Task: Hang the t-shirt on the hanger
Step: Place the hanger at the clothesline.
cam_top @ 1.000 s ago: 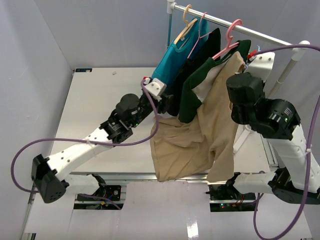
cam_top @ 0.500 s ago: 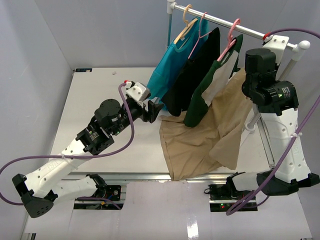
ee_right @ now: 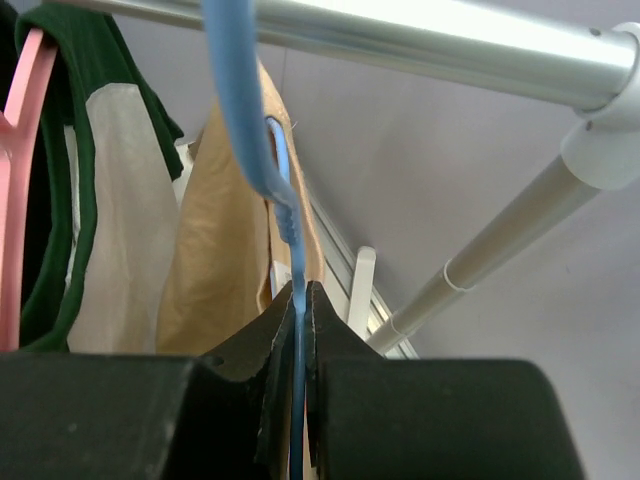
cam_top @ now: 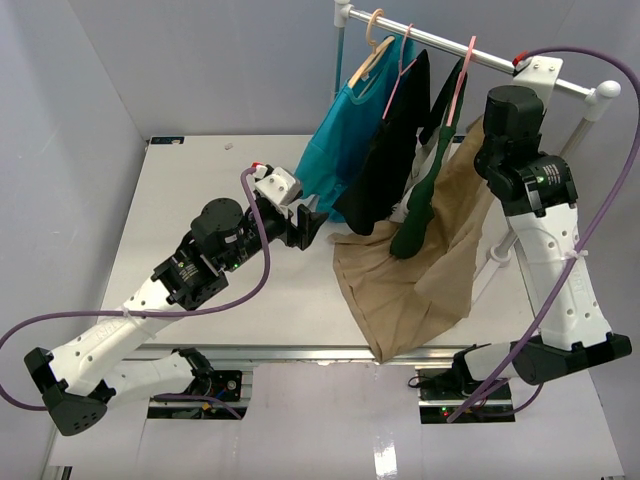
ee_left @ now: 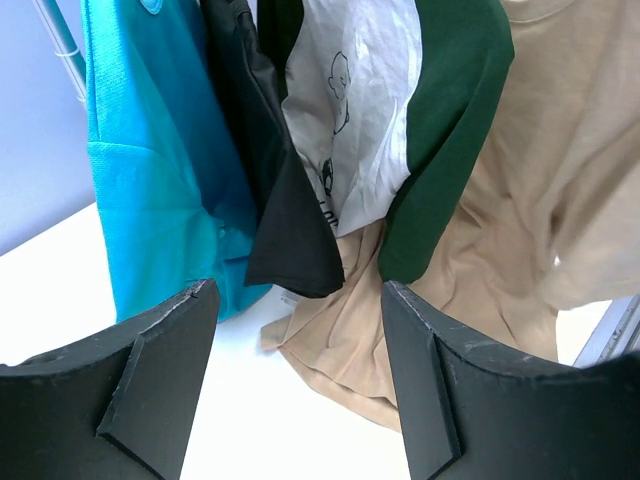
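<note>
The tan t-shirt [cam_top: 420, 285] hangs from up beside the rail, and its lower hem trails on the table near the front edge. The right wrist view shows my right gripper [ee_right: 300, 295] shut on the thin light-blue hanger [ee_right: 240, 90]. Its hook rises in front of the metal rail [ee_right: 400, 40], and tan t-shirt [ee_right: 215, 260] fabric drapes just behind it. In the top view the hanger is hidden behind the right wrist. My left gripper [cam_top: 310, 225] stands open over the table, left of the t-shirt [ee_left: 520, 200], with nothing between its fingers [ee_left: 165, 350].
On the rail [cam_top: 500, 62] hang a teal shirt [cam_top: 335, 150] on a wooden hanger [cam_top: 370, 45], a black garment [cam_top: 385, 170], and a dark green and white shirt [cam_top: 425, 200] on a pink hanger [cam_top: 462, 70]. The rack's upright post [ee_right: 480, 265] stands at the right.
My right arm moved level toward the rail with the hanger, the t-shirt's lower part still on the table. My left gripper drew back to the left and opened wider.
</note>
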